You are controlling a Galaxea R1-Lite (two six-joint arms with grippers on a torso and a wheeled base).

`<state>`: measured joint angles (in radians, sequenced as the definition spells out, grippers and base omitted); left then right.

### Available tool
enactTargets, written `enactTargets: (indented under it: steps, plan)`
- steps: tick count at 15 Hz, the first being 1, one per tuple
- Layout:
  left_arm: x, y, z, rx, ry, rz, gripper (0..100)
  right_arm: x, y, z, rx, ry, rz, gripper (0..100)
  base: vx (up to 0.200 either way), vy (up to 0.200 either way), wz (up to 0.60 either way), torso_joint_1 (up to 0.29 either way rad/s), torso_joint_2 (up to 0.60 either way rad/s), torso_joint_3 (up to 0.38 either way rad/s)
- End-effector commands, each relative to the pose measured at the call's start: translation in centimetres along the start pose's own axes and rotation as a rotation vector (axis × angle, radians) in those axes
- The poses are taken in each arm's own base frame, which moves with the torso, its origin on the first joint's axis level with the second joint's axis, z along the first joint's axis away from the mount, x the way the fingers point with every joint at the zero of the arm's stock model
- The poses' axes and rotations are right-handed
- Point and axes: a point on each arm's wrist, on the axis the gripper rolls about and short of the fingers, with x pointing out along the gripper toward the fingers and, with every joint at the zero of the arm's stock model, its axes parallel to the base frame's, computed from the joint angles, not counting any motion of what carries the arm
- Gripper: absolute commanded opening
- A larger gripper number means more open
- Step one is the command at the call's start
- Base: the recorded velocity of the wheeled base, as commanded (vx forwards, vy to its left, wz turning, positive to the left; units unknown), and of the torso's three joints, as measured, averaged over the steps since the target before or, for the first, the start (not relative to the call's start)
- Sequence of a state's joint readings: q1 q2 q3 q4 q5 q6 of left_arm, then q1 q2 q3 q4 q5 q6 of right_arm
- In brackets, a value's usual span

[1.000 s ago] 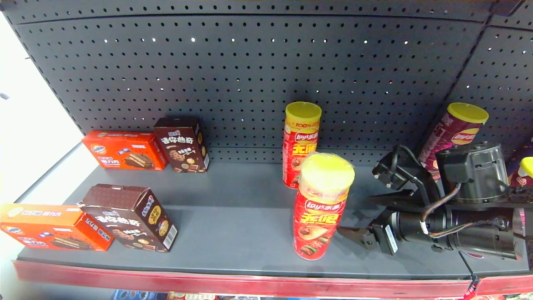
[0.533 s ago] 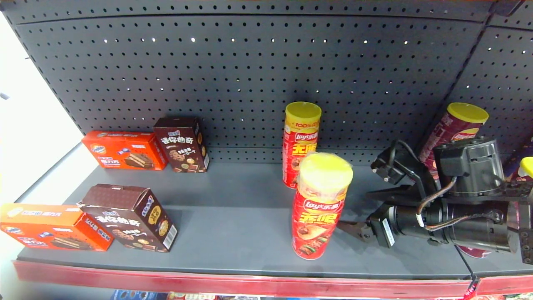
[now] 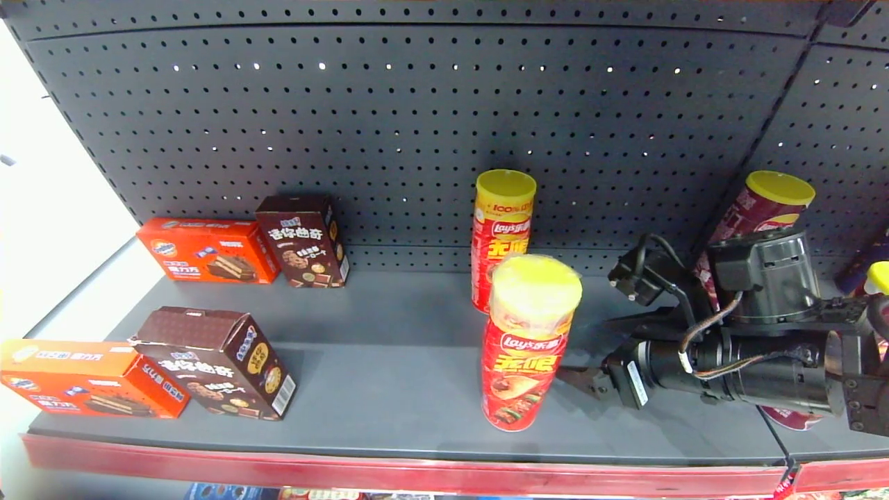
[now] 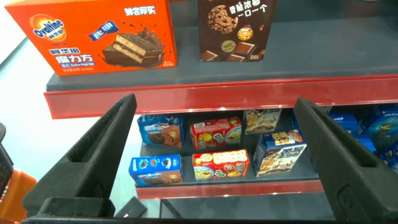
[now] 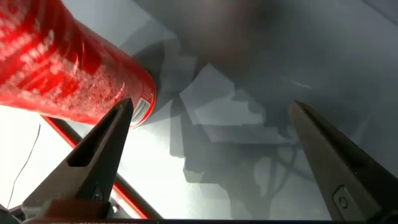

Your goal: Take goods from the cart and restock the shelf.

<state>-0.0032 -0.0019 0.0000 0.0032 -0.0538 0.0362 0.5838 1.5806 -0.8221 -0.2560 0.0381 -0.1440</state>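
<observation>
**Front row, centre: can still shifting left**

Off the left front corner, the left gripper (image 4: 211, 143) is hanging wide open and carrying nothing. It is facing the red front lip (image 4: 217, 93) below a flat orange cardboard box (image 4: 99, 34) and a brown cardboard biscuit box (image 4: 233, 28). It is probably waiting clear while the other arm is working. A second orange box (image 3: 205, 250) and a second brown box (image 3: 302, 239) are sitting behind, against the perforated back panel (image 3: 417, 139), grouped by kind with fronts facing out.

At mid-shelf, the tall red cylindrical chip can (image 3: 531, 344), yellow-lidded, is standing upright near the front edge of the grey metal shelf (image 3: 389, 333). It is directly before a matching red-and-yellow can (image 3: 501, 236), seemingly filling one file.

Just right, the right gripper (image 3: 590, 351) is slanting downward with its jaws spread wide, gripping nothing. One fingertip is sitting just beside the can's lower body; I cannot tell whether it is touching.

At far right, a maroon can (image 3: 757, 208) is leaning behind the arm.
</observation>
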Motion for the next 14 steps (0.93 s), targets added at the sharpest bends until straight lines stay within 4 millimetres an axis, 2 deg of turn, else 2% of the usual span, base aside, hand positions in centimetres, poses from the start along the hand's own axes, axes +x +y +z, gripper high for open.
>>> enactTargets:
  steps: [1, 14]
  plan:
    - [0.01, 0.00, 0.01, 0.001, 0.002, 0.000, 100, 0.04, 0.01, 0.33, -0.002, -0.010, 0.001, 100, 0.000, 0.000, 0.00, 0.000, 0.00, 0.000]
    - [0.01, 0.00, 0.01, -0.001, 0.002, 0.000, 100, 0.78, 0.13, 0.27, -0.003, 0.003, 0.008, 100, 0.000, 0.000, 0.00, 0.000, 0.00, 0.000]
